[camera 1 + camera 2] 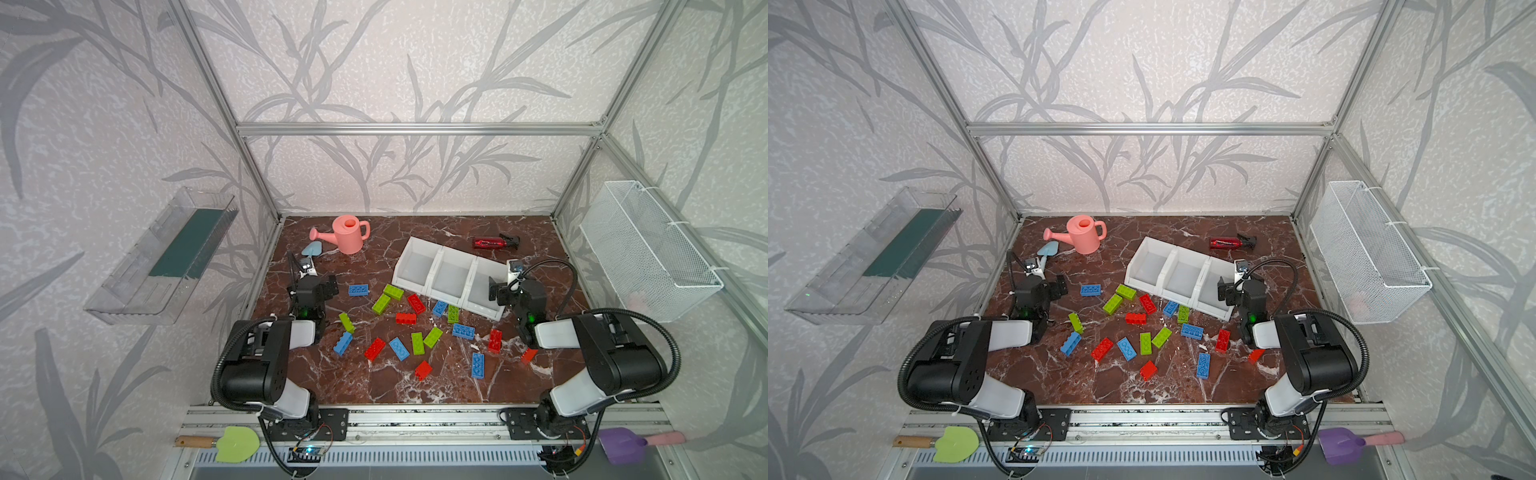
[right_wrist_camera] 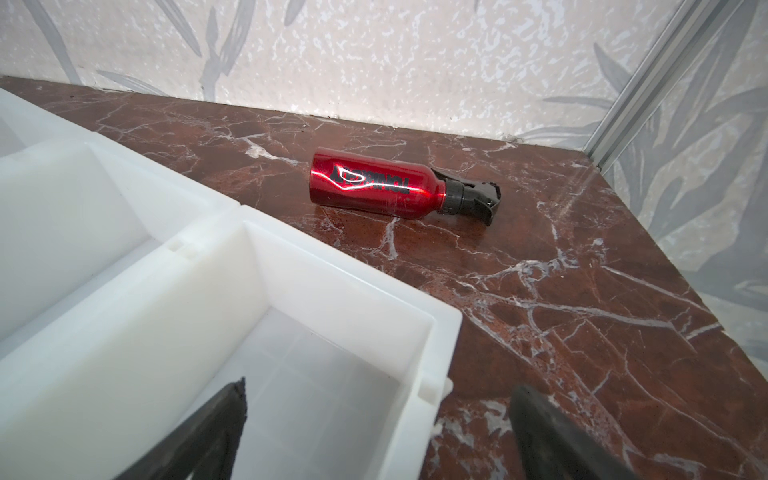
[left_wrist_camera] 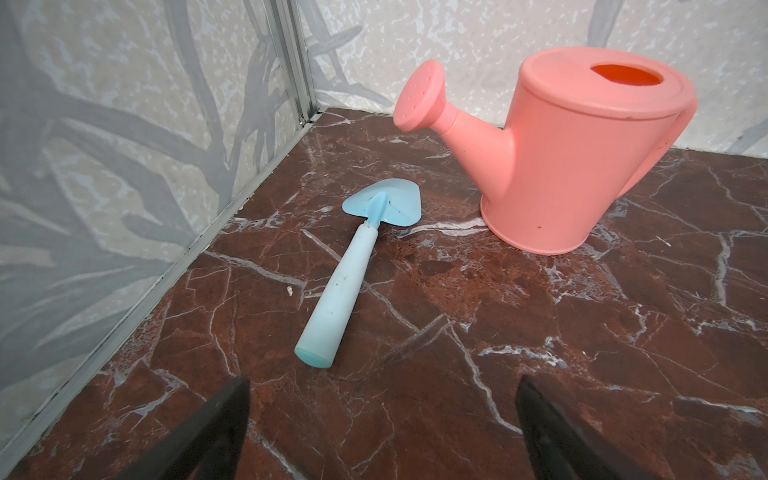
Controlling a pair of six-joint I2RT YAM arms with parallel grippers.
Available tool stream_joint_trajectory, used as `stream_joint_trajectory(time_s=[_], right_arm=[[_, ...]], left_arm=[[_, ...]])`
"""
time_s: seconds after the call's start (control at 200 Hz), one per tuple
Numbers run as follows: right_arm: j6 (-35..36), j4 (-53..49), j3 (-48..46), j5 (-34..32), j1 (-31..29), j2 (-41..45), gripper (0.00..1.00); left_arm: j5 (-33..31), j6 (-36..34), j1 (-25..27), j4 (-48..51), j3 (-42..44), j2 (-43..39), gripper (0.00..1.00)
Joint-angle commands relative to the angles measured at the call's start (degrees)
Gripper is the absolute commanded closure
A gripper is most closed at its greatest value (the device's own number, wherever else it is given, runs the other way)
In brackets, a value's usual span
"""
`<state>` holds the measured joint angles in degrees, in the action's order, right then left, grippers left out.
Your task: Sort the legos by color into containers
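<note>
Green spade (image 1: 235,445) at 7 o'clock and purple scoop (image 1: 623,445) at 5 o'clock, both on the front rail. Legos (image 1: 406,318) in red, blue and lime are scattered flat mid-tabletop (image 1: 415,386), centre toward 6 o'clock, all outside the containers (image 1: 435,270). The containers are three joined white bins set on a diagonal at 1-2 o'clock. Left end effector (image 3: 382,390) at 9 o'clock, fingers spread wide, holding nothing, pointed at the blue trowel (image 3: 345,282). Pink watering can (image 1: 349,235) upright at 11 o'clock. Right end effector (image 2: 378,386) at 3 o'clock, also wide and unloaded, one finger above the rightmost bin, the other outside its wall. Red spray bottle (image 2: 378,185) on its side at 1 o'clock.
</note>
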<state>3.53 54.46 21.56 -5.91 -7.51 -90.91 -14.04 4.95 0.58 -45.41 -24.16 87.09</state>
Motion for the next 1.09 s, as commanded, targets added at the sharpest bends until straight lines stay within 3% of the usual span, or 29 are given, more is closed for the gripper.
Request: stream_joint_trajectory(time_s=[0.0, 0.31, 0.38, 0.52, 0.655, 0.755, 0.91, 1.01, 1.09], right_arm=[[0.5, 0.9, -0.3, 0.2, -0.1, 0.8, 0.01], [0.6, 1.1, -0.4, 0.6, -0.1, 1.0, 0.01], [2.4, 0.2, -1.4, -1.2, -1.9, 4.8, 0.01], [-3.6, -30.1, 7.9, -6.2, -3.0, 18.1, 0.01], [-10.1, -44.8, 13.3, -7.6, -4.4, 25.3, 0.01], [-18.2, -57.4, 16.8, -8.9, -5.5, 29.9, 0.01], [-26.8, -79.3, 20.8, -12.3, -7.8, 35.9, 0.06], [-29.9, -86.0, 20.3, -15.3, -11.7, 40.1, 0.08], [-34.1, -90.7, 19.5, -16.0, -15.0, 41.2, 0.1]], left_arm=[[-0.8, -0.6, -0.2, -0.2, 0.6, 0.0, 0.01], [-0.9, -0.7, -0.2, -0.2, 0.6, -0.3, 0.01], [-1.3, -0.9, 0.0, 5.5, -1.5, -2.8, 0.01], [-6.4, -1.7, 2.5, 23.1, -9.8, -8.4, 0.01], [-5.6, 4.8, 4.2, 37.6, -16.2, -16.6, 0.01], [-4.9, 11.6, 6.6, 54.2, -24.2, -20.9, 0.01], [-4.4, 15.4, 12.2, 76.2, -35.2, -22.8, 0.01], [-5.6, 17.1, 15.2, 88.8, -41.4, -21.4, 0.01], [-2.5, 18.2, 16.3, 93.6, -42.3, -21.7, 0.01]])
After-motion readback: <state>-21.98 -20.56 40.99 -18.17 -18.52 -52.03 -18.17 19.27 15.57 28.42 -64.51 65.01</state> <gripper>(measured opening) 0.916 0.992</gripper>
